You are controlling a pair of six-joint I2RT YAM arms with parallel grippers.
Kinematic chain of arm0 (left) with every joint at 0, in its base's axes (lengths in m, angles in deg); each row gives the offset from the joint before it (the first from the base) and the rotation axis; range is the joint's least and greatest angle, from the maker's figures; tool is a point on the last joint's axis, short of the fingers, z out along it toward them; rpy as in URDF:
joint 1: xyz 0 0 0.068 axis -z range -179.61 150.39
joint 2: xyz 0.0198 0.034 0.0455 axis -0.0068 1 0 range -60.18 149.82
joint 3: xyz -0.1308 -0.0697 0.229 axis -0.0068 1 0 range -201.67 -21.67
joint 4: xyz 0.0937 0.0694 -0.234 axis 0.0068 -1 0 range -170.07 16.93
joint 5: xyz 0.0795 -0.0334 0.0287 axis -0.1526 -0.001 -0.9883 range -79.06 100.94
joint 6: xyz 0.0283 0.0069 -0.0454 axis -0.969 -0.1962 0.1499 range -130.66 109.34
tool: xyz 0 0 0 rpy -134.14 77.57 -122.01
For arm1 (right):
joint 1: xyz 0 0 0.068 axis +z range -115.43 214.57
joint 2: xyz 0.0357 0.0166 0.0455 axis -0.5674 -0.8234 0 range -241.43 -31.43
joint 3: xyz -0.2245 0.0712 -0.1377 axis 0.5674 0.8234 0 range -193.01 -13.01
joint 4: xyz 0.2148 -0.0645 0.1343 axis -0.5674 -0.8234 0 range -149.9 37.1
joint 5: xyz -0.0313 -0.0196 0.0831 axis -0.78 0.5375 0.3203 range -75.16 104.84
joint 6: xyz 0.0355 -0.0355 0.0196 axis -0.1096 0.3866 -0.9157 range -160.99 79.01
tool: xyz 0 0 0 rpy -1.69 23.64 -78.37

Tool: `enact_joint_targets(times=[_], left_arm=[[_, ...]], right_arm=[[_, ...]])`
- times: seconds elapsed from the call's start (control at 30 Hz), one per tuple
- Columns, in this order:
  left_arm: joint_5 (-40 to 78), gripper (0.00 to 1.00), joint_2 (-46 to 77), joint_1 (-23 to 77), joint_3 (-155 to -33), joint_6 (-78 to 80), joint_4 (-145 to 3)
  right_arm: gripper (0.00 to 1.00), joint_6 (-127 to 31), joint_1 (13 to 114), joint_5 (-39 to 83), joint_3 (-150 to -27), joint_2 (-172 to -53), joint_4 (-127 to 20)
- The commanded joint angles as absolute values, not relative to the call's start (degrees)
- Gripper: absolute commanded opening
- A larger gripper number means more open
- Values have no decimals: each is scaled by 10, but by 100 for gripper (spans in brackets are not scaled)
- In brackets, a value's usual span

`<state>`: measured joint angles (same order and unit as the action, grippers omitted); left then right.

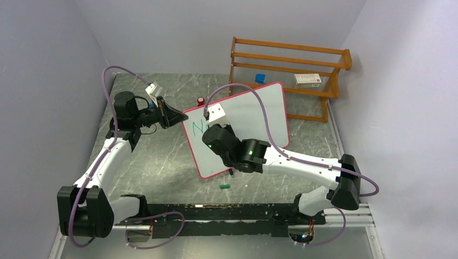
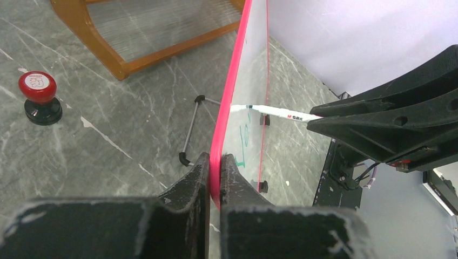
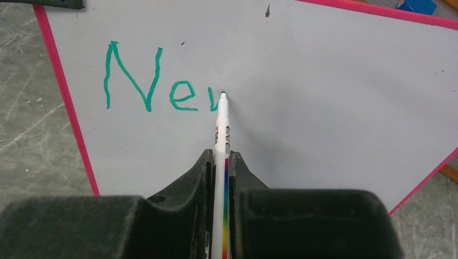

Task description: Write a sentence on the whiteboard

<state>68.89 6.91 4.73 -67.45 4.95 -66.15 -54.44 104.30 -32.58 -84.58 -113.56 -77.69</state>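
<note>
Right fingers (image 3: 207,164) clamp our white marker (image 3: 221,121), left fingers (image 2: 201,167) pinch the pink-rimmed whiteboard (image 3: 324,81); green sentence (image 3: 146,81) only at "Ne" and a begun third letter, loads left.

**A:** What stands on the table (image 1: 156,162), seen from above?

**B:** A wooden rack (image 1: 345,58) at two o'clock, up against the far wall. It has slatted tiers.

**A:** Anything on it?

**B:** A white box (image 1: 308,80) with a red mark lies on a tier, toward the right end. A small blue thing (image 1: 260,77) shows at the rack's left end, but I cannot tell what it is.

**A:** And elsewhere?

**B:** A red knob (image 1: 201,101) on a black base stands at twelve o'clock. A little green cap (image 1: 224,186) lies at six o'clock, near the front edge.
</note>
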Motion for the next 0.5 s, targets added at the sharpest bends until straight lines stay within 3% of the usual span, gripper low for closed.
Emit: enact_joint_targets(times=[0.0,0.47], left_arm=[[686,5,78,55,-668,14,-684],[684,5,77,55,-668,13,-686]], right_arm=[[0,-540,1036,-340,-850,-1125,-758],[0,-558,1035,-323,-844,-1124,-791]])
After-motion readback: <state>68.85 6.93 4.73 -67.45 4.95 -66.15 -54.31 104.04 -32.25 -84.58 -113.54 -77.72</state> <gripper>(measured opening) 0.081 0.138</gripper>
